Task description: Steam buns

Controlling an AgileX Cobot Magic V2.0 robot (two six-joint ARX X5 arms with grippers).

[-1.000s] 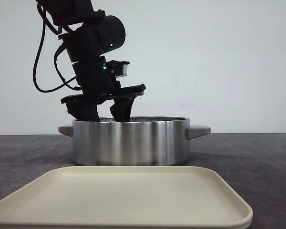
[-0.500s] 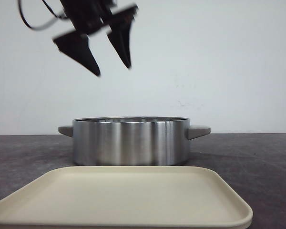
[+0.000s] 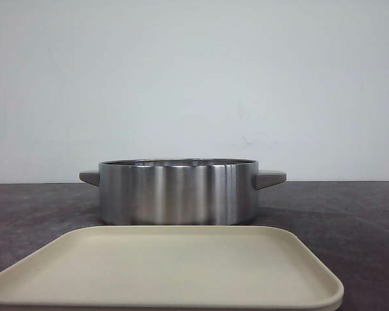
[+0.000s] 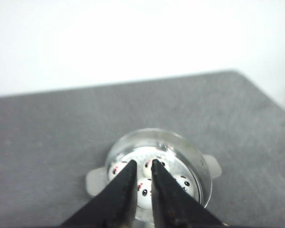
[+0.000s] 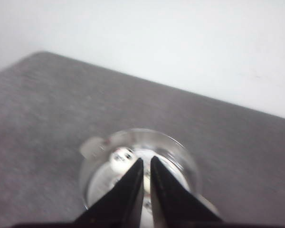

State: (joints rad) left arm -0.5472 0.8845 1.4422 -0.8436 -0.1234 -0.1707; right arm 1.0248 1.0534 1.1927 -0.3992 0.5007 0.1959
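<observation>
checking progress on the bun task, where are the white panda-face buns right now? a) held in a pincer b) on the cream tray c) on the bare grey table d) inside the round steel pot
d: the left wrist view shows the white panda-face buns sitting inside the round steel pot; the cream tray is bare in the front view.

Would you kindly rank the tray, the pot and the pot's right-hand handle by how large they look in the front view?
1. The tray looks largest, though it is nearest the camera, so its lead over the pot is unsure.
2. The pot.
3. The handle, clearly smallest.
</observation>
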